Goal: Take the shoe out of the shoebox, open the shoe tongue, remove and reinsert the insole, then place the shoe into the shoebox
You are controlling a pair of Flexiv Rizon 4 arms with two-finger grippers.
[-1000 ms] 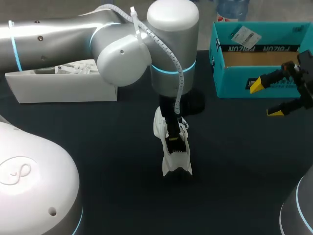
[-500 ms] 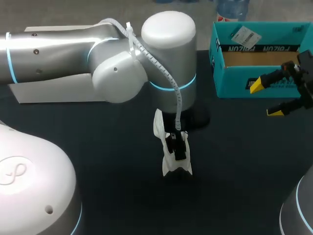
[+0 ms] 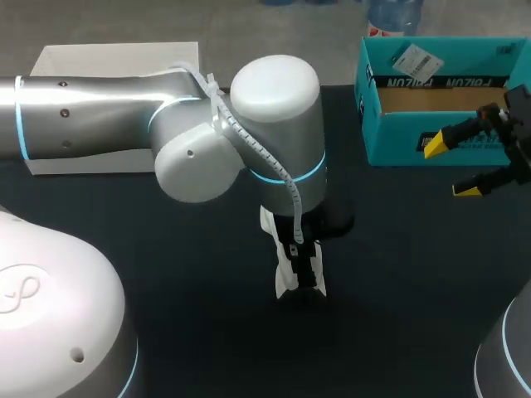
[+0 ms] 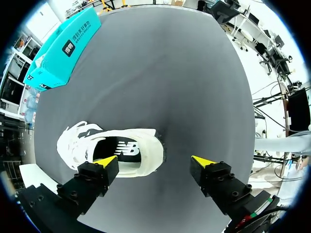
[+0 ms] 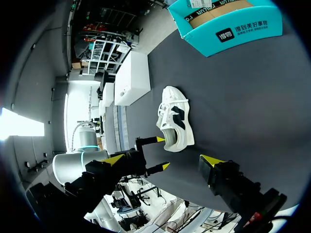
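Note:
A white shoe [image 3: 284, 280] lies on the dark table near the middle, mostly hidden under my left arm's wrist in the head view. In the left wrist view the shoe [image 4: 112, 150] lies on its sole with its dark insole showing in the opening. My left gripper [image 4: 154, 161] stands open over its heel end, one tip above the opening and the other past the heel. The teal shoebox [image 3: 440, 99] stands open at the back right, with cardboard showing inside. My right gripper [image 3: 452, 166] hangs open in front of the box and holds nothing. The right wrist view shows the shoe [image 5: 176, 124] and the shoebox [image 5: 233, 22] ahead of the right gripper [image 5: 163, 160].
A white open box [image 3: 108, 62] sits at the back left, partly behind my left arm. Dark table [image 3: 398, 274] stretches between the shoe and the shoebox.
My left gripper's fingers have spread apart at the shoe's heel. Its wrist has shifted toward the table's front, covering more of the shoe. The right arm has not moved.

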